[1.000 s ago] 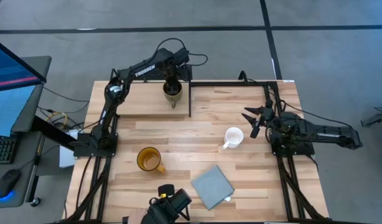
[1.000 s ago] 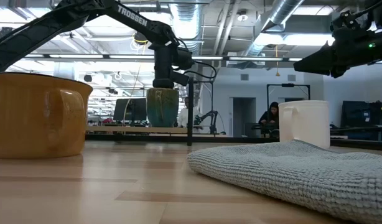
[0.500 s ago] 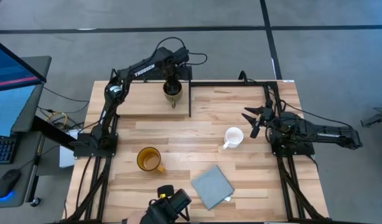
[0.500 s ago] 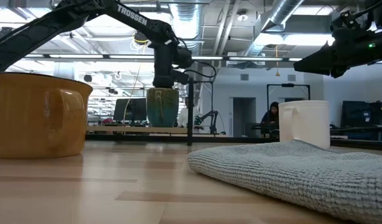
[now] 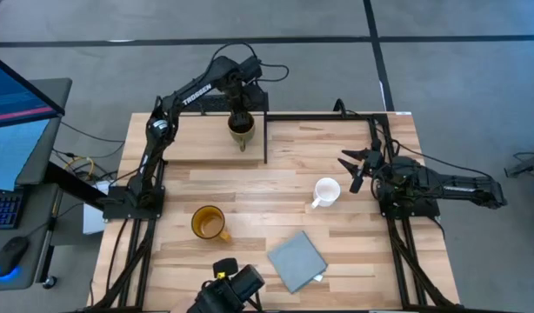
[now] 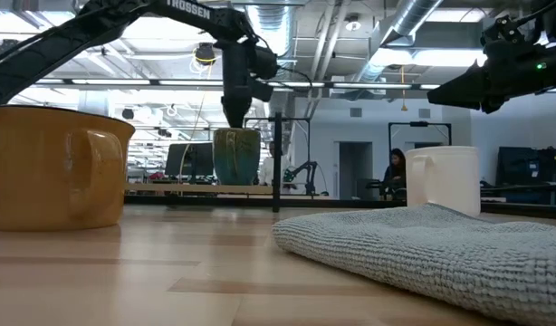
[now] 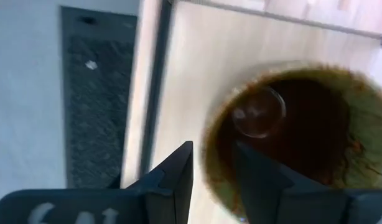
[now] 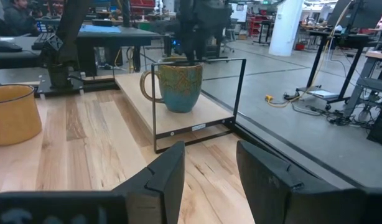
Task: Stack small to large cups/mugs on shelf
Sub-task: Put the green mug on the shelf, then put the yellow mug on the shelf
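The olive-brown mug stands upright on its base on the light-wood shelf at the table's far left. It also shows in the low view and the right wrist view. My left gripper hangs just above its rim, fingers pointing down and a little apart, touching nothing. The yellow-orange mug stands on the table near the front left. The white mug stands right of centre. My right gripper is open and empty, in the air beside the white mug, toward the table's right edge.
A folded grey cloth lies at the table's near edge, right of the yellow-orange mug. A dark camera block sits at the front edge. The shelf's black end frame stands upright mid-table. A person sits far off in the room.
My left gripper has gone straight up from the olive-brown mug's rim and now hangs clear above it. The mug stays upright on the shelf where it was.
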You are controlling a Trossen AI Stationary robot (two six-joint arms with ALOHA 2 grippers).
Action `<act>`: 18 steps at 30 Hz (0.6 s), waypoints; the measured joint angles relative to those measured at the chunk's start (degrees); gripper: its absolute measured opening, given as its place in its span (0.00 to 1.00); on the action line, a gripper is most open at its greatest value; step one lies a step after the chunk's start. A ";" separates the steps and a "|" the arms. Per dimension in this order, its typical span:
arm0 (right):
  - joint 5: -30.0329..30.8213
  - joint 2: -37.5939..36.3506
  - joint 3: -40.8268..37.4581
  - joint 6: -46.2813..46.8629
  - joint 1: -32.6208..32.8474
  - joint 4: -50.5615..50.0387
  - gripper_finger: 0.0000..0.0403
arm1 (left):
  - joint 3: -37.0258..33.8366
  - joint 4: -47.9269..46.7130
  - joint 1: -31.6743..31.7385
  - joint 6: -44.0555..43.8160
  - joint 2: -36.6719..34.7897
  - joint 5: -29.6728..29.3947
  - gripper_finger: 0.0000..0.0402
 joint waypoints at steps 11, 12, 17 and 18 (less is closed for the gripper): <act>-0.01 0.00 0.00 0.00 -0.01 0.01 0.42 | 1.83 -0.14 0.24 -1.70 -3.57 0.15 0.26; -0.01 0.00 0.00 0.00 -0.02 0.01 0.42 | 1.83 -0.28 0.24 -1.89 -4.10 0.55 0.26; -0.01 0.00 0.00 0.00 -0.02 0.01 0.42 | 1.83 -0.19 0.42 -2.25 -8.22 5.21 0.26; -0.01 0.00 0.00 0.00 -0.02 0.01 0.42 | 1.83 -0.11 0.51 -2.46 -9.30 6.42 0.26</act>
